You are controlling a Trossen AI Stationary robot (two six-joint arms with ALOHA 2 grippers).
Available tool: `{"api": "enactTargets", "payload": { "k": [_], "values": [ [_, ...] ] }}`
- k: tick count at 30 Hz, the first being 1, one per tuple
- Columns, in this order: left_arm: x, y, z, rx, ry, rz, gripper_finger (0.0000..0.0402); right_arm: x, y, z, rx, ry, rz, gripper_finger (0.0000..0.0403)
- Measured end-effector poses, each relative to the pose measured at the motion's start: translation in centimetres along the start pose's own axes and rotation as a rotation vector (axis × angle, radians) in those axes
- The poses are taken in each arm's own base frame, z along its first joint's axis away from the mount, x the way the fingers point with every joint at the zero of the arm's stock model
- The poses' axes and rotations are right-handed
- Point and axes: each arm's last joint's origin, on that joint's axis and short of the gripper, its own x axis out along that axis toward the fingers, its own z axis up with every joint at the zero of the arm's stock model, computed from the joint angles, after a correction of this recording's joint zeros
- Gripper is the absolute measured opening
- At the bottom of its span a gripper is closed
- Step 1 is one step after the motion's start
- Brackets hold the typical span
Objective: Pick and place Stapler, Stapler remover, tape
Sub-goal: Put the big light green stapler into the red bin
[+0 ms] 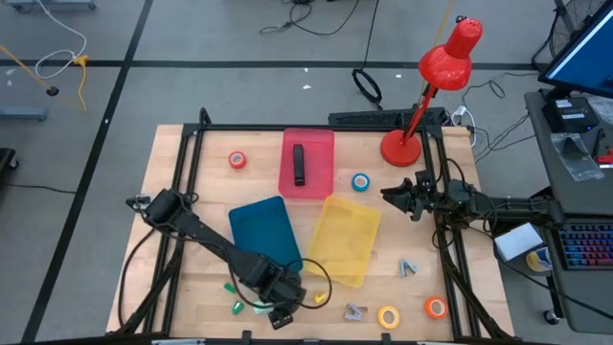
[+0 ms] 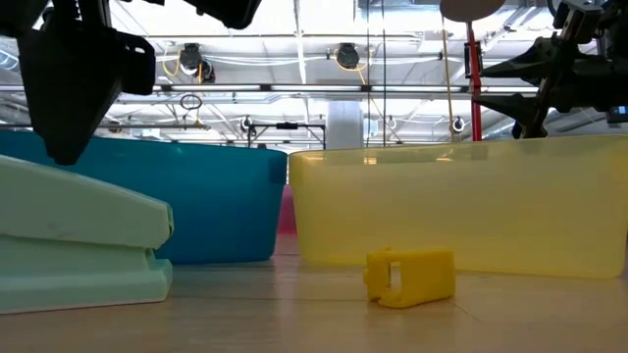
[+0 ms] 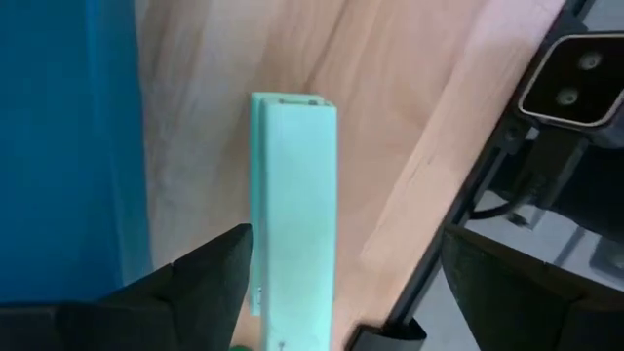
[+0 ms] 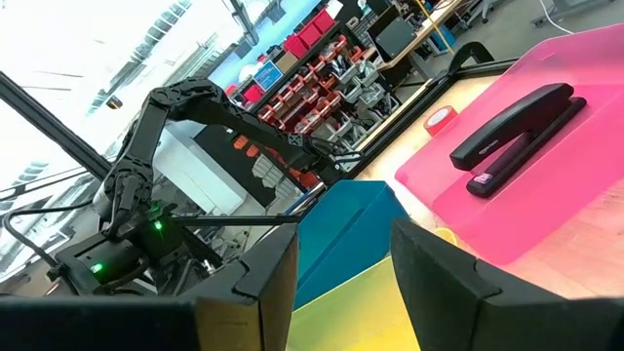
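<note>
A mint-green stapler (image 3: pixel 292 205) lies flat on the wood near the table's front edge, beside the blue tray (image 1: pixel 263 230); the low view shows it at the left (image 2: pixel 78 235). My left gripper (image 3: pixel 343 239) hangs open just above it, pointing steeply down, one finger on each side of its near end, apart from it in the low view. A black stapler (image 1: pixel 299 165) lies in the pink tray (image 1: pixel 321 144). Tape rolls lie loose: red-orange (image 1: pixel 238 160), blue (image 1: pixel 360 181), yellow (image 1: pixel 388 316), orange (image 1: pixel 436 308). My right gripper (image 1: pixel 397 196) waits open at the right, level.
The yellow tray (image 1: pixel 345 240) stands right of the blue one. Small metal staple removers (image 1: pixel 409 267) (image 1: pixel 355 311) lie near the front right. A yellow piece (image 2: pixel 410 277) and green bits (image 1: pixel 237 307) lie near my left gripper. A red desk lamp (image 1: pixel 402 149) stands at the back right.
</note>
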Motion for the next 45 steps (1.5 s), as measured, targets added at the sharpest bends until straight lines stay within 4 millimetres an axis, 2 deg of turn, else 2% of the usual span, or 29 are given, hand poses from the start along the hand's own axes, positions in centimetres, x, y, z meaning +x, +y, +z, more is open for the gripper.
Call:
{"api": "enactTargets", "payload": {
  "k": [15,25,42,45],
  "values": [
    [0.1,-0.1,-0.2,0.032,-0.023,0.022,0.0279,0.0,0.0,0.0,0.000,0.000,0.000,0.0157],
    [2.3,-0.2,-0.8,0.004,0.037,0.056,0.0282,0.0,0.0,0.0,0.000,0.000,0.000,0.0157],
    [2.4,-0.3,-1.3,-0.014,0.001,0.102,0.0282,0.0,0.0,0.0,0.000,0.001,0.001,0.0157],
    [2.9,-0.2,-1.2,-0.017,0.002,0.116,0.0282,0.0,0.0,0.0,0.000,0.000,0.001,0.0157]
  ]
}}
